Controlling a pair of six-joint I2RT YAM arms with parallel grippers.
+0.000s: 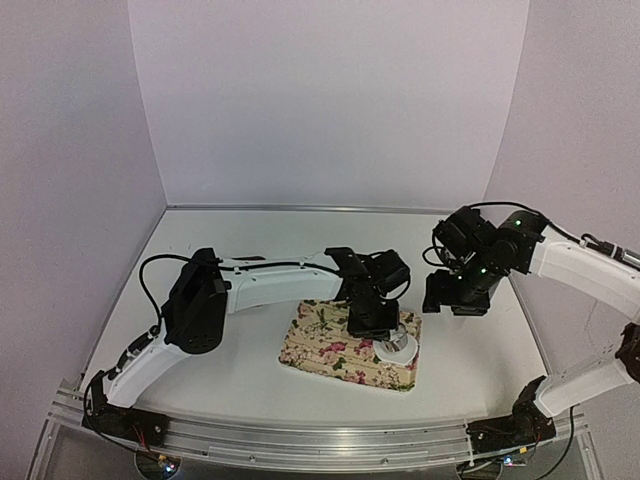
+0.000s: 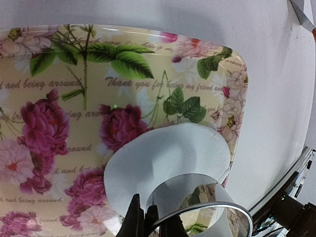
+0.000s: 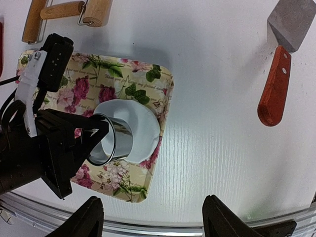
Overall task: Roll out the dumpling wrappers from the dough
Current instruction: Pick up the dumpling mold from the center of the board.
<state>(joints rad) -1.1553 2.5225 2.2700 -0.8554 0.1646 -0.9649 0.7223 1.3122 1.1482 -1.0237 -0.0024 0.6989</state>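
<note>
The dough (image 2: 163, 153) lies as a flattened white round sheet on the right end of a floral tray (image 2: 59, 74). My left gripper (image 2: 145, 215) is shut on the wall of a shiny metal ring cutter (image 2: 197, 197), whose lower rim rests on the dough. The right wrist view shows the same cutter (image 3: 116, 140) standing on the dough (image 3: 143, 128), slightly tilted. My right gripper (image 3: 153, 217) hangs open and empty above the bare table right of the tray (image 3: 123, 182). In the top view it (image 1: 455, 300) is apart from the left gripper (image 1: 375, 320). No dumpling wrappers are in view.
A wooden rolling pin (image 3: 64, 12) lies beyond the tray's far edge. A metal spatula with a red-brown handle (image 3: 279, 64) lies on the table to the right. The table's metal rail (image 1: 320, 440) runs along the near edge.
</note>
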